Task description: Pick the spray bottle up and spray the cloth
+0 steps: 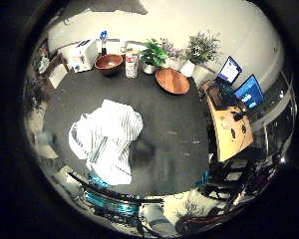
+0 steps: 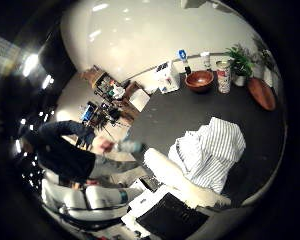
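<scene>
A white striped cloth (image 1: 108, 139) lies crumpled on the dark table (image 1: 174, 124), far below the palm. It also shows in the right thumb side palm view (image 2: 215, 150). A spray bottle with a blue top (image 2: 183, 62) stands at the table's far edge beside a brown bowl (image 2: 200, 80). The bottle also shows in the right little finger side palm view (image 1: 103, 45). My right hand (image 2: 170, 195) is high above the table on the near side of the cloth, away from the bottle. Its white and black fingers look relaxed and hold nothing.
Along the table's far edge stand a patterned can (image 1: 131, 65), potted plants (image 1: 152, 52) and a flat wooden dish (image 1: 172, 80). A white box (image 2: 166, 77) lies beside the bottle. A wooden desk (image 1: 229, 127) with monitors (image 1: 249, 92) adjoins one side.
</scene>
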`<state>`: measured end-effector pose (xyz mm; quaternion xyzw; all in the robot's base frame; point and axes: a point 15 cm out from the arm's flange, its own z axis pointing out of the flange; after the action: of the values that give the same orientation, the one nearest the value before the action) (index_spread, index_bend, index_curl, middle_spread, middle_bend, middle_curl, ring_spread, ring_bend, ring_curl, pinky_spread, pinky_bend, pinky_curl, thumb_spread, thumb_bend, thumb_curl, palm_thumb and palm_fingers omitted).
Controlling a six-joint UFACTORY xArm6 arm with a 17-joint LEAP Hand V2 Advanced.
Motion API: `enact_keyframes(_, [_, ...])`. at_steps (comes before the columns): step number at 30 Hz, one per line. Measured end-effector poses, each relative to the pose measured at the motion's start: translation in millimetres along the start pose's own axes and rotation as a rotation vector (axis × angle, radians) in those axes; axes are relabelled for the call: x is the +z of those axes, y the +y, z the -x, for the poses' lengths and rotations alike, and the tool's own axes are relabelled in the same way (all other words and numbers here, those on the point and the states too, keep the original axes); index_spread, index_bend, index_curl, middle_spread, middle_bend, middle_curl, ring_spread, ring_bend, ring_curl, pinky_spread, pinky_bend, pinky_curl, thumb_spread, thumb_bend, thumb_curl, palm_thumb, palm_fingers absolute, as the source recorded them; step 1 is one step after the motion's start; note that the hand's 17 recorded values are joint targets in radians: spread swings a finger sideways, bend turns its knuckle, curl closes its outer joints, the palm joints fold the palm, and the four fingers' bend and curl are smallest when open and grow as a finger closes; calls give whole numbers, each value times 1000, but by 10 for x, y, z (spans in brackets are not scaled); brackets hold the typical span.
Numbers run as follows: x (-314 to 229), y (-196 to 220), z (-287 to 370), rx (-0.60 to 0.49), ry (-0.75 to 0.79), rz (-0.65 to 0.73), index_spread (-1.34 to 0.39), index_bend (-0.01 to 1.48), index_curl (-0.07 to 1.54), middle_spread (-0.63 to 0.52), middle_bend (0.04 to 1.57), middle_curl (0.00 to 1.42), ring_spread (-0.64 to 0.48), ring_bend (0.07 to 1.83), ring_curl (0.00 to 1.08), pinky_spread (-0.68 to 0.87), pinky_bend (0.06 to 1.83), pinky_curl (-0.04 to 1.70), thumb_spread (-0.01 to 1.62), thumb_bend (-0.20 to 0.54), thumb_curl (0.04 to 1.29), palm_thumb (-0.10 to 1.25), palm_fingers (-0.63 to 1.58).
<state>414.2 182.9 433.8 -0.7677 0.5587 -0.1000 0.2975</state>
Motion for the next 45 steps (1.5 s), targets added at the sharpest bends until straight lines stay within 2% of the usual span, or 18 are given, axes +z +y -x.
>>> enact_keyframes(3, [44,158,-169,21,20,10,-254,167,291,81,209,337,253,456,228,571,796,190,1024,-26,375,485,232])
enact_keyframes(30, [-210,-34,-728,166,89,-69,-264,170,295,66,202,343,237,473,208,561,842,157,1029,-27,379,488,267])
enact_keyframes(39, [-185,36,-871,185,115,-58,-266,169,298,67,200,345,236,473,204,563,851,144,1036,-27,379,478,270])
enact_keyframes(45, [-192,37,-847,138,137,-55,-266,168,298,67,200,345,236,474,202,558,858,140,1040,-27,379,479,270])
